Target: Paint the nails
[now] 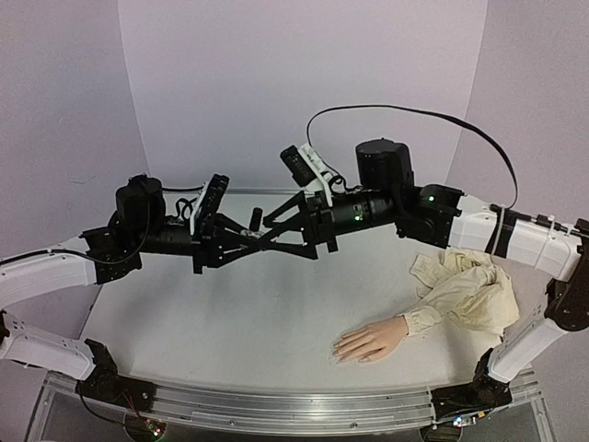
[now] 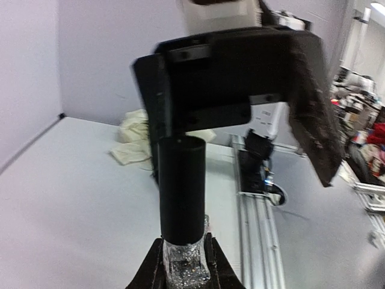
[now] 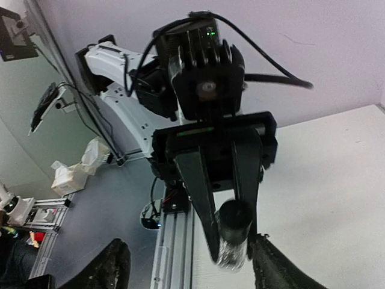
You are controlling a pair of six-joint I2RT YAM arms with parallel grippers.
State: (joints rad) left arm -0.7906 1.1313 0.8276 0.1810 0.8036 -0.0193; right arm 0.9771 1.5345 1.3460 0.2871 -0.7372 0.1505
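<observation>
The nails (image 1: 338, 351) are on the fingertips of a skin-coloured mannequin hand (image 1: 370, 339). It lies flat, palm down, on the white tabletop (image 1: 230, 322), near the front and over to the right. A crumpled cream cloth sleeve (image 1: 469, 290) is bunched up at its wrist. From above, the nails are too tiny to see well, so I cannot tell if any have paint on them.

The hand looks stiff and light. It might slide if pushed, so I think a brush should touch each nail softly.

The thing to hold is the small glass bottle of glittery polish (image 2: 187, 272) with a tall black cap (image 2: 182, 186). The glass is smooth, so it could slip or break. A good place to grab it is low on the glass, and the cap by its sides.

Both arms are stretched out and meet high over the middle of the tabletop, well apart from the mannequin hand. The left gripper (image 2: 184, 265) reaches in from the left. Its fingers are clamped tight on the glass part of the bottle, with the cap sticking out. The right gripper (image 3: 187, 244) reaches in from the right and points at the cap. Its fingers are apart, one on each side of the cap, not pinching it. The cap looks like it is on the bottle, so I think taking it off is the job right now.
</observation>
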